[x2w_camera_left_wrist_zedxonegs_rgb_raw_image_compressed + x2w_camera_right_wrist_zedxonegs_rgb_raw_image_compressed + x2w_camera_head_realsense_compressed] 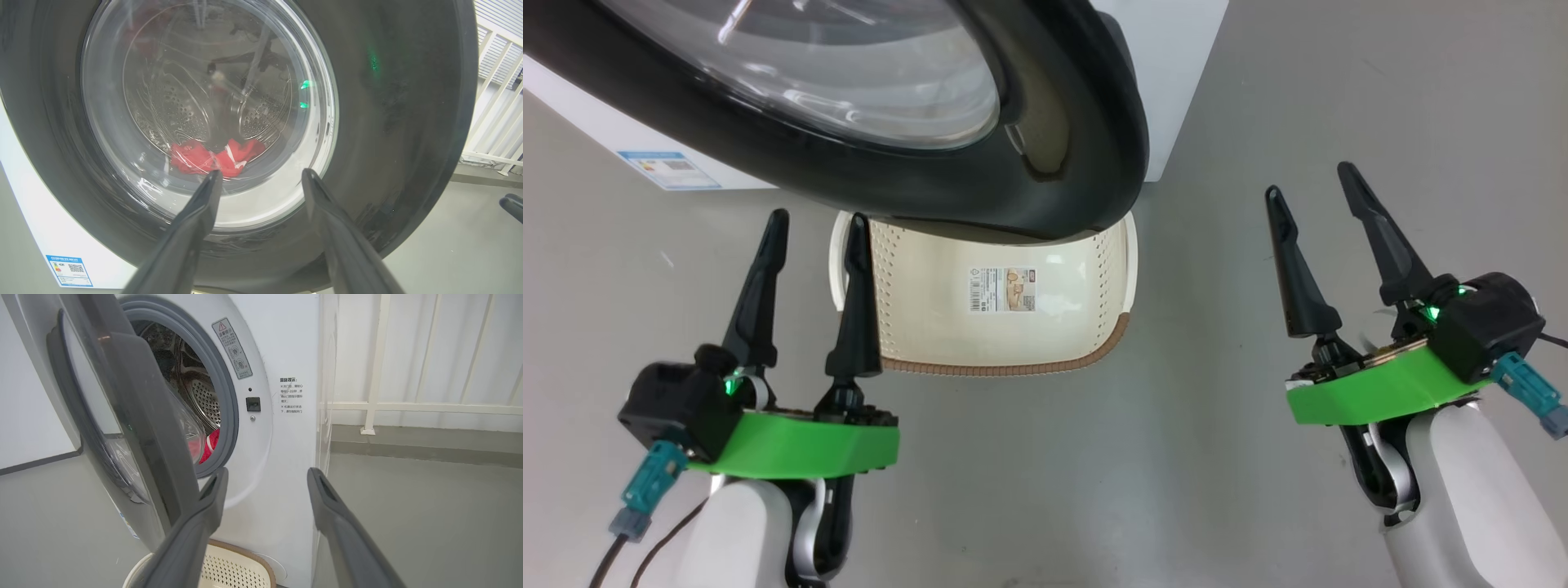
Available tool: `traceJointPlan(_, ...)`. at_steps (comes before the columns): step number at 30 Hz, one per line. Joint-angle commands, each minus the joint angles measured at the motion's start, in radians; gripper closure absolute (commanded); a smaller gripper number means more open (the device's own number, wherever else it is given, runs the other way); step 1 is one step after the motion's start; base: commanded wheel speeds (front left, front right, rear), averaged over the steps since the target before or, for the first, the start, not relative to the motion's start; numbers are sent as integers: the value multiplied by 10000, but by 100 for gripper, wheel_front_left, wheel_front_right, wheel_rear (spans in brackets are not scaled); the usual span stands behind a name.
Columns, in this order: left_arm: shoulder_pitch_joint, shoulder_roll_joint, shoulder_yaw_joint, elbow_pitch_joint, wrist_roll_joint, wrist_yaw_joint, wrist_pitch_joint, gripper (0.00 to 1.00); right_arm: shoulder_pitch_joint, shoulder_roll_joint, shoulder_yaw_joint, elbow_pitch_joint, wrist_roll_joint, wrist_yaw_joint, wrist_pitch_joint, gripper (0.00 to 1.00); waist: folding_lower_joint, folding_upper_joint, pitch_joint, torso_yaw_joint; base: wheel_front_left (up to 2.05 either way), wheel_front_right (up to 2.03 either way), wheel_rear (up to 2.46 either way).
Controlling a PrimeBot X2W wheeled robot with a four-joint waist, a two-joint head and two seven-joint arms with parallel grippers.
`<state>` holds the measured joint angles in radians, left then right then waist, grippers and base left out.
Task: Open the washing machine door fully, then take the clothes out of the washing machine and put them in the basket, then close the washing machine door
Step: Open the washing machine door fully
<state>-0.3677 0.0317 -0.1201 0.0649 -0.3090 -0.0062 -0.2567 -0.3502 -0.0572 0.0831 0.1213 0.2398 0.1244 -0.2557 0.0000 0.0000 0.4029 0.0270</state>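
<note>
Ahead, washing machine door [1013, 192] ajar; left gripper [818, 216], right gripper [1308, 180] spread wide, empty; clothes [192, 157] seemingly well beyond fingertips [213, 179].

Cameras around the washing machine door [1094, 163]
Head view looks steeply down over the door and basket [1005, 369]; left wrist view faces it square-on, close up; right wrist view, further right, shares the clothes [196, 157] inside.

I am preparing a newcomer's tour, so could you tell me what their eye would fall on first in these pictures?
First, the large round glossy black-rimmed glass door, partly open, looming across the top of the head view. Then the bright red clothes lying in the steel drum behind it, and the cream-white perforated plastic basket on the grey floor beneath the door.
</note>
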Motion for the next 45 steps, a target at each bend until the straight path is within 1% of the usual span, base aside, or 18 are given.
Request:
traceJointPlan(1, 118, 185, 265, -239, 9, 57, -51, 0, -87, 70, 268, -173, 175, 63, -60, 100, 0, 0, 5, 12, 0, 0, 0)
traceJointPlan(2, 122, 185, 257, -235, 2, 59, -51, 0, -172, 70, 278, -129, 380, 63, -61, 100, 0, 0, 11, 21, 0, 0, 0)
traceJointPlan(4, 131, 185, 225, -228, -20, 61, -51, 0, -354, 70, 386, -14, 1177, 63, -61, 100, 0, 0, 14, 44, 0, 0, 0)
traceJointPlan(10, 116, 185, 87, -163, -53, 53, -51, 0, -1026, 70, 1002, 440, 4927, 63, -61, 100, 0, 0, 48, 134, 0, 0, 0)
traceJointPlan(13, 97, 185, 52, -155, -71, 55, -51, 0, -1477, 70, 1449, 571, 6496, 63, -61, 100, 0, 0, 116, 169, 0, 0, 0)
traceJointPlan(15, 82, 185, 56, -141, -83, 48, -51, 0, -1833, 70, 1745, 690, 7375, 63, 46, 100, 0, 0, 170, 184, 0, 0, 0)
traceJointPlan(17, 65, 185, 49, -135, -93, 53, -51, 0, -2200, 70, 1908, 739, 8371, 63, 421, 100, 0, 0, 224, 203, 0, 0, 0)
traceJointPlan(18, 65, 185, 49, -135, -93, 53, -51, 0, -2200, 70, 1908, 739, 8371, 63, 421, 100, 0, 0, 224, 203, 0, 0, 0)
traceJointPlan(21, 43, 185, 39, -113, -127, 77, -51, 0, -2765, 70, 1871, 713, 9961, 63, 1309, 100, 0, 0, 307, 222, 0, 0, 0)
traceJointPlan(26, -10, 185, 30, 32, -160, 70, -51, 0, -3676, -157, 1428, 1025, 12026, 63, 3092, 100, 0, 0, 419, 279, 0, 0, 0)
traceJointPlan(32, -55, 185, 15, 134, -208, 71, -51, 0, -4375, -483, 1223, 1568, 13601, 63, 5014, 100, 0, 0, 531, 391, 0, 0, 0)
traceJointPlan(37, -96, 185, 7, 155, -204, 70, -51, 0, -4729, -650, 1344, 1855, 14383, 63, 6258, 100, 0, 0, 619, 450, 0, 0, 0)
traceJointPlan(42, -182, 185, -17, 186, -205, 61, -51, 0, -5126, -733, 1441, 2089, 14952, 63, 7142, 100, 0, 0, 699, 508, 0, 0, 0)
traceJointPlan(45, -233, 185, -50, 239, -239, 60, -51, 0, -5317, -818, 1524, 2134, 15087, 63, 7526, 100, 0, 0, 739, 553, 0, 0, 0)
